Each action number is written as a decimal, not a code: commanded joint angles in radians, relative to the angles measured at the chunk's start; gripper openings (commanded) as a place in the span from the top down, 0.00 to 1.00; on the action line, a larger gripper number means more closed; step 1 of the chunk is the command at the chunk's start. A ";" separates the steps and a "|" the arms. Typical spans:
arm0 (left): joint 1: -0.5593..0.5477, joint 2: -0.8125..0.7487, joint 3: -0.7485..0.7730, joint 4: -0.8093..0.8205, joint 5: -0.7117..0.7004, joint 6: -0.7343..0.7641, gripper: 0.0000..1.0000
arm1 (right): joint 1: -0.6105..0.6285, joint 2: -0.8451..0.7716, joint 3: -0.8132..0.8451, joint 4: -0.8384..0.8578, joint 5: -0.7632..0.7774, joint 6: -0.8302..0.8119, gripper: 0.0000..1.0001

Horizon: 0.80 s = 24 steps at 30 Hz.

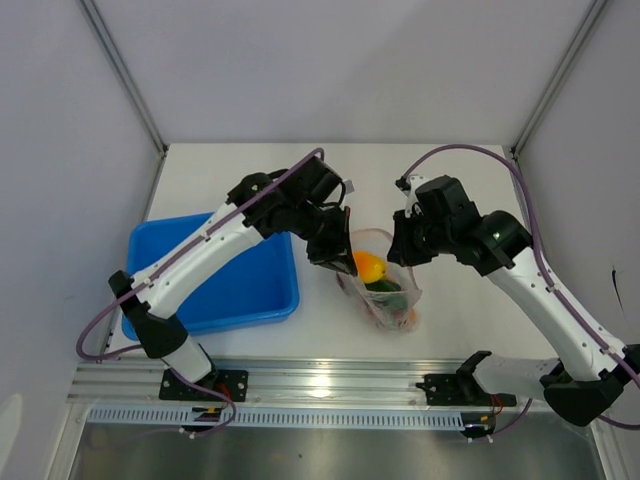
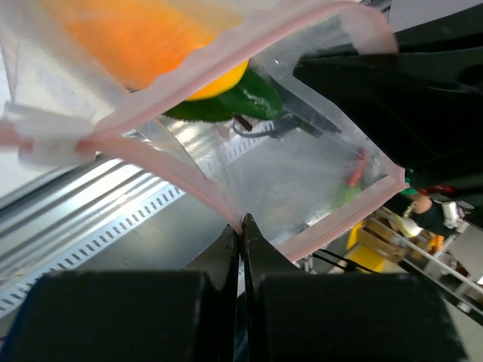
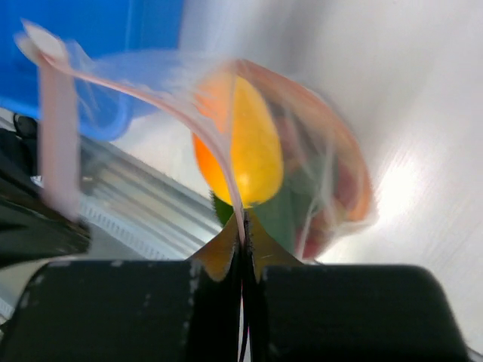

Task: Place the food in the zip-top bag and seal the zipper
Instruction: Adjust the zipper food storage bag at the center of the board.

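Observation:
The clear zip-top bag (image 1: 385,285) hangs between my two grippers above the table's middle. Its pinkish-red zipper (image 2: 196,72) gapes open at the mouth. Inside lie the yellow-orange piece (image 1: 369,266), the green piece (image 1: 385,286) and red-orange food (image 1: 404,318) at the bottom. My left gripper (image 1: 333,252) is shut on the zipper's left edge (image 2: 240,220). My right gripper (image 1: 400,250) is shut on the zipper's right edge (image 3: 243,223). The yellow-orange piece (image 3: 245,147) and the green piece (image 3: 283,215) show through the bag in the right wrist view, which is blurred.
A blue plastic tray (image 1: 225,280) sits on the table left of the bag, under my left arm. An aluminium rail (image 1: 330,380) runs along the near edge. Grey walls enclose the white table on the left, back and right.

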 commanded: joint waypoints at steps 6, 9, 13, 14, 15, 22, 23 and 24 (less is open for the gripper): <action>0.000 0.013 0.202 -0.045 -0.078 0.173 0.99 | 0.005 -0.081 0.078 -0.157 -0.025 -0.025 1.00; -0.002 0.023 0.214 -0.013 -0.041 0.214 0.99 | 0.011 -0.093 0.118 -0.182 -0.084 0.008 1.00; -0.009 0.020 0.173 0.110 0.085 0.254 0.99 | 0.032 -0.104 0.118 -0.144 -0.186 0.103 1.00; -0.019 0.020 0.162 0.136 0.108 0.259 0.99 | 0.037 -0.104 0.092 -0.125 -0.197 0.117 1.00; -0.023 0.020 0.138 0.156 0.128 0.265 0.99 | 0.044 -0.102 0.080 -0.090 -0.207 0.130 1.00; -0.042 -0.043 -0.036 0.242 0.113 0.253 0.99 | 0.078 -0.026 0.073 -0.039 -0.210 0.125 0.82; -0.042 -0.055 -0.090 0.251 0.099 0.251 0.99 | 0.078 -0.021 0.077 -0.039 -0.207 0.122 0.76; -0.040 -0.064 -0.106 0.254 0.096 0.251 1.00 | 0.078 -0.021 0.075 -0.039 -0.207 0.119 0.69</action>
